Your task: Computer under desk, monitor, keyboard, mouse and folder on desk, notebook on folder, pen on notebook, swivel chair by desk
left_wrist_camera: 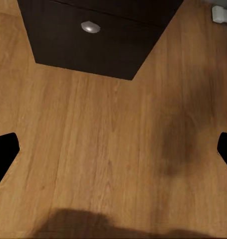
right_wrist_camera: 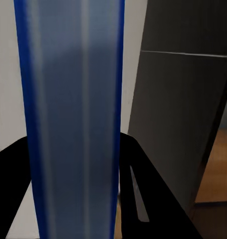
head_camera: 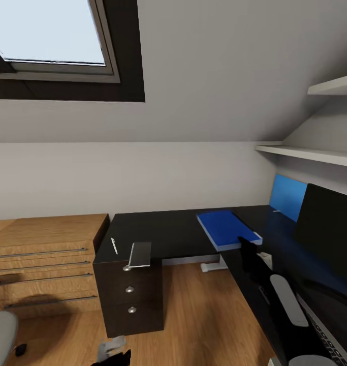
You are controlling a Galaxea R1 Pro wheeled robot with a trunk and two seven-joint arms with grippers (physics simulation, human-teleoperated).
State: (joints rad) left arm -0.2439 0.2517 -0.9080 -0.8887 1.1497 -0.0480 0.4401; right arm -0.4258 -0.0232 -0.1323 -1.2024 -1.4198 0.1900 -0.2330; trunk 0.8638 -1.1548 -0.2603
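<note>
A bright-blue folder (head_camera: 225,227) lies flat over the black desk (head_camera: 178,231) near its inner corner. My right gripper (head_camera: 246,243) is shut on the folder's near edge. In the right wrist view, the folder (right_wrist_camera: 73,114) runs between the black fingers (right_wrist_camera: 8,189). Whether it rests on the top I cannot tell. The monitor (head_camera: 328,239) stands at the right with the keyboard (head_camera: 329,341) in front of it. A white pen (head_camera: 114,245) and the grey notebook (head_camera: 140,254) lie on the desk's left end, the notebook overhanging the front edge. My left gripper (head_camera: 115,356) (left_wrist_camera: 113,152) hangs open low over the wood floor.
The desk's black drawer unit (head_camera: 132,300) (left_wrist_camera: 93,40) has round silver knobs. A light-wood drawer chest (head_camera: 41,264) stands left of it. The swivel chair's grey seat (head_camera: 0,335) shows at the lower left. White shelves (head_camera: 305,152) and a blue wall panel (head_camera: 289,195) sit above the desk.
</note>
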